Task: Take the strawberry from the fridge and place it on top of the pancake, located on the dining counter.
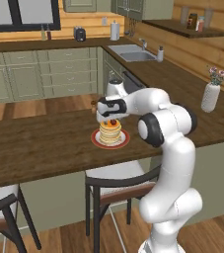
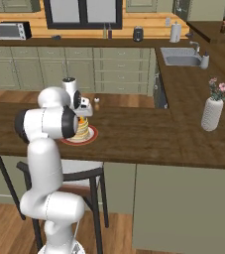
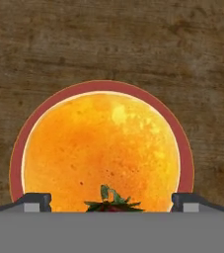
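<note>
So the arm is reaching over the dark wooden counter (image 1: 44, 143) with the tool (image 1: 112, 120) hanging right above the pancake (image 1: 110, 131) stack. From the hand camera the tool's two fingertips (image 3: 34, 202) are spread wide, one out at each side of the stack, and they aren't pinching anything. The strawberry (image 3: 112, 203) sits between them without touching either one, leafy green top showing, resting on the golden top pancake near its edge. In the left base view you can just make out a small dark red dot on top of the stack, right under the tool.

The stack sits on a white plate with a red rim (image 3: 19, 153), and the plate is flat on the counter, close to the side where the stools are. A black-framed stool (image 1: 116, 185) stands tucked under the counter, just below the plate.

Further along the counter, well apart from the plate, there's a white vase (image 2: 212, 114) with pink flowers, standing upright. A tiny brownish thing sits on the counter just behind the tool, too small to tell what it is.
</note>
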